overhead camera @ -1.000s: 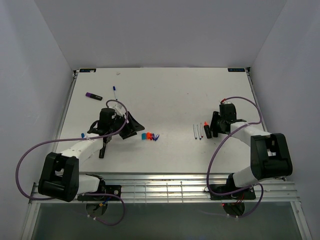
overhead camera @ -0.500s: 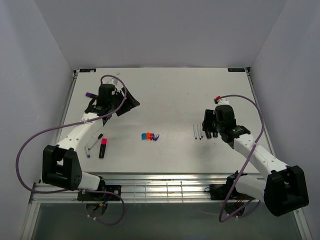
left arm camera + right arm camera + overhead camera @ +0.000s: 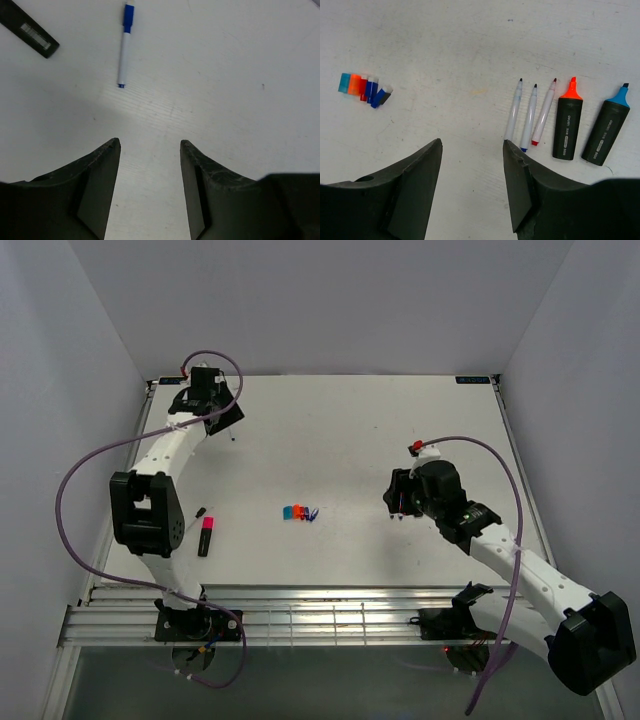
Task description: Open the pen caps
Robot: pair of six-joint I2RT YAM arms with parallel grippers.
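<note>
Left hand [image 3: 150, 145] spread, blue cap [image 3: 128, 17] ahead

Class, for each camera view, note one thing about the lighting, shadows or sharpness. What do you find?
Top external: soft, even light with only faint shadows; the loose caps are small but visible. Left wrist: shadow darkens the table around the left gripper, with a brighter patch by the tip of the blue-capped pen. Right wrist: the uncapped pens look sharp, with no glare.
</note>
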